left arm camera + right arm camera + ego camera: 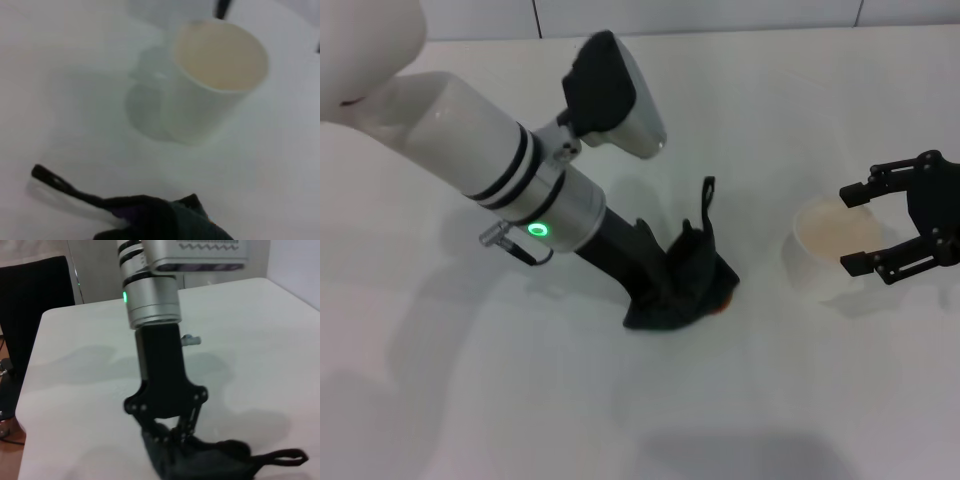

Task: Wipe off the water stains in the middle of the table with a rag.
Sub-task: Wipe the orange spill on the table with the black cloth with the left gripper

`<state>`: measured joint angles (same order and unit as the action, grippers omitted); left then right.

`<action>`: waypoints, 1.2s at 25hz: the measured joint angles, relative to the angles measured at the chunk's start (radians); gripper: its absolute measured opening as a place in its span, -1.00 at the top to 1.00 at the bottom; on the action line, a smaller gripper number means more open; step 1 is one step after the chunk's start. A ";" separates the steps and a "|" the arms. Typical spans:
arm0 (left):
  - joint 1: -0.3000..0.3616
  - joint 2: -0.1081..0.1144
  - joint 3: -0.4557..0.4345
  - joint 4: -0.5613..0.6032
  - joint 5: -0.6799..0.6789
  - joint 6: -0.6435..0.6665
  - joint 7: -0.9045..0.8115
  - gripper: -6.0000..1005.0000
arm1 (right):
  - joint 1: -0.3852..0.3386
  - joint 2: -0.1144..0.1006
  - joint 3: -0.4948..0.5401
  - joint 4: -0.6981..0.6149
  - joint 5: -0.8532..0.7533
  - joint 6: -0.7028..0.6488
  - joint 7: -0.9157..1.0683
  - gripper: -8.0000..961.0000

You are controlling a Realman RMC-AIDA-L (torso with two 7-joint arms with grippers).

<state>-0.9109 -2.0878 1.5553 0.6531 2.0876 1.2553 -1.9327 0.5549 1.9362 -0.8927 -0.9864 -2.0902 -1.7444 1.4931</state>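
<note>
- The rag lies mid-bench, bunched, dark and creased; its thin tail points toward 12 o'clock, giving the long axis.
- The left tool presses down on the rag, narrowed and pinching its folds.
- An orange stain peeks out at the rag's 4 o'clock edge.
- The right tool sits at 3 o'clock, spread wide above and beside the cup.
</note>
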 joint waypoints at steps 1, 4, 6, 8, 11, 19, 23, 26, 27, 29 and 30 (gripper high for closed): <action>0.000 0.000 0.012 0.003 -0.010 0.008 0.002 0.87 | 0.000 0.000 0.000 0.000 0.000 0.001 0.000 -0.75; -0.002 -0.001 0.040 0.015 -0.045 0.029 0.010 0.87 | 0.001 0.000 0.000 0.000 -0.001 0.004 0.001 -0.75; 0.006 0.000 0.044 0.027 -0.054 0.023 0.012 0.87 | 0.001 0.001 0.000 0.000 -0.001 0.005 0.001 -0.75; 0.013 0.000 0.041 0.026 -0.053 0.000 0.012 0.87 | 0.001 0.002 0.000 0.000 -0.001 0.006 0.001 -0.75; 0.016 0.003 0.038 0.008 -0.042 -0.054 -0.006 0.87 | 0.002 0.004 0.000 0.000 -0.001 0.009 0.001 -0.75; 0.022 0.007 -0.092 -0.010 0.062 -0.155 -0.088 0.87 | 0.002 0.008 0.000 0.002 -0.007 0.011 0.001 -0.75; 0.029 0.008 -0.188 -0.010 0.090 -0.158 -0.097 0.87 | 0.002 0.011 0.000 0.002 -0.010 0.011 0.001 -0.75; 0.029 0.007 -0.191 -0.010 0.097 -0.156 -0.098 0.87 | 0.004 0.011 0.000 0.002 -0.011 0.011 0.001 -0.75; 0.029 0.007 -0.188 -0.010 0.098 -0.153 -0.097 0.87 | 0.004 0.011 0.000 0.001 -0.012 0.011 0.001 -0.75; 0.028 0.004 -0.167 -0.010 0.094 -0.139 -0.088 0.87 | 0.007 0.011 0.000 0.001 -0.012 0.011 0.001 -0.75; 0.026 0.003 -0.143 -0.010 0.085 -0.131 -0.082 0.87 | 0.008 0.011 0.000 0.001 -0.013 0.011 0.001 -0.75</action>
<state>-0.8846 -2.0844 1.4121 0.6426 2.1728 1.1246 -2.0149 0.5634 1.9468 -0.8928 -0.9854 -2.1030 -1.7333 1.4942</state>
